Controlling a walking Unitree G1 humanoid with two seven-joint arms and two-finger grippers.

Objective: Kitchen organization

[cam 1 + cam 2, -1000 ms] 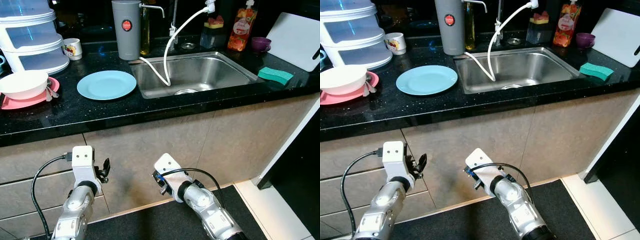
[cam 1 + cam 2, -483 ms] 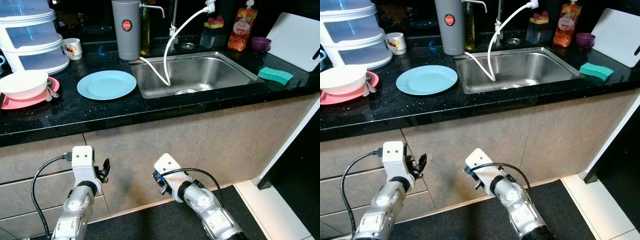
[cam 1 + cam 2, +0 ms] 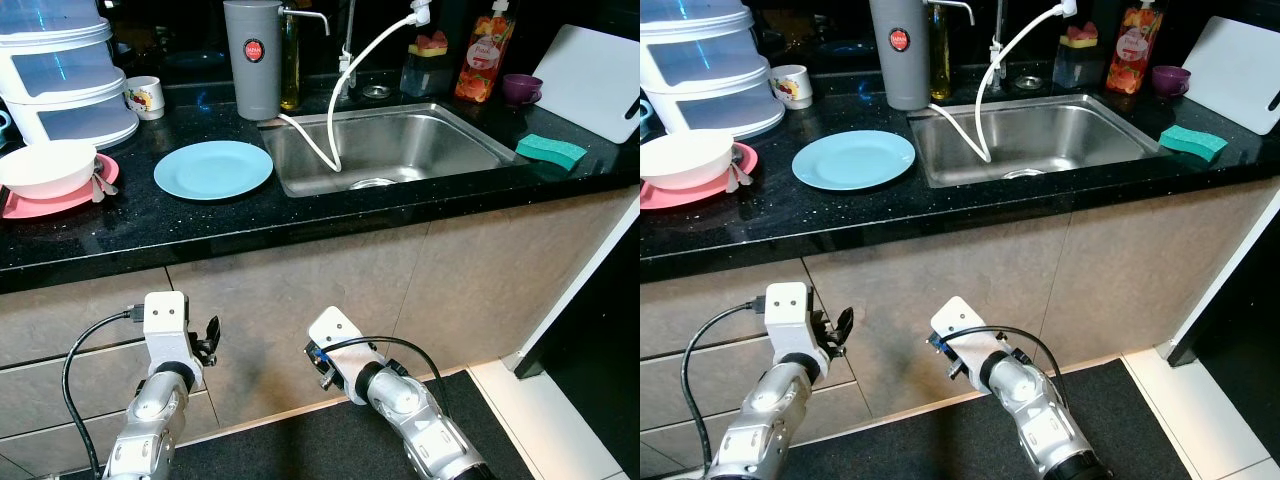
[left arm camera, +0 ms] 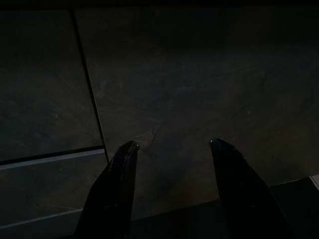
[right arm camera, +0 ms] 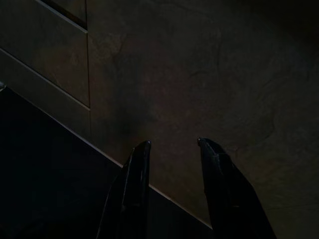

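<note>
Grey canister [image 3: 252,60] bears a red round label, writing unreadable.

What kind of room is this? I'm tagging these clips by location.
A home kitchen, most likely: a black countertop holds a stainless sink with a white hose hanging into it. Beside it lie a blue plate and a green sponge.

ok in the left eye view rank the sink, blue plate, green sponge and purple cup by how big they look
1. sink
2. blue plate
3. green sponge
4. purple cup, which stands farther back, so it may look smaller than it is
</note>
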